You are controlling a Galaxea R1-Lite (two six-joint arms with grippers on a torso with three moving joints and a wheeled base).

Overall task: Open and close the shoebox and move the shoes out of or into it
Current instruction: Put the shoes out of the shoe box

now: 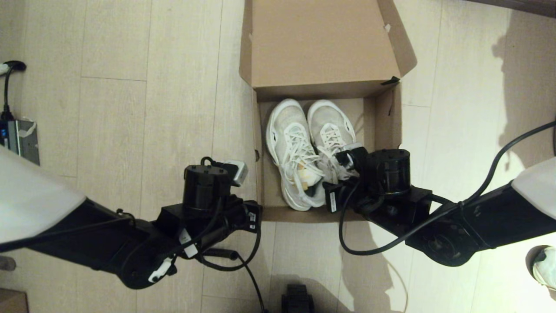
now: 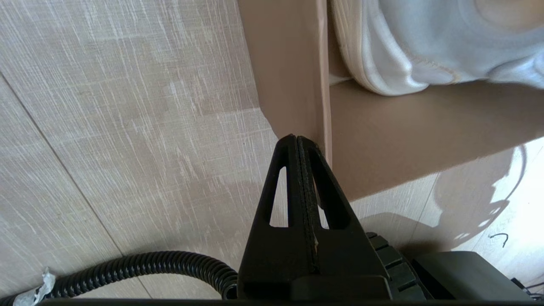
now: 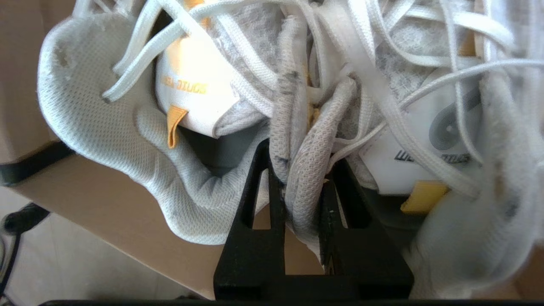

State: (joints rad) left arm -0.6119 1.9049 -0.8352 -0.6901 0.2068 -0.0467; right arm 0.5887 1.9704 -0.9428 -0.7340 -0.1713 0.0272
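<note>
The brown shoebox [image 1: 304, 214] stands on the floor with its flap lid [image 1: 321, 43] folded back and open. Both white and pale grey mesh sneakers [image 1: 299, 148] lie side by side inside, toes toward the lid. My right gripper [image 3: 301, 157] reaches down into the box and is shut on the two inner collars, pinched together between the fingers [image 3: 255, 187]. The yellow tongue tabs [image 3: 175, 123] show on either side. My left gripper [image 2: 296, 138] is shut on nothing, just outside the box's near left corner [image 2: 289, 85], beside a sneaker's heel [image 2: 403, 51].
A lone whitish shoe [image 1: 545, 265] lies on the floor at the far right. A power strip with a black cable [image 1: 17, 134] sits at the far left. A dark part of the robot's base [image 1: 297, 300] shows at the bottom edge.
</note>
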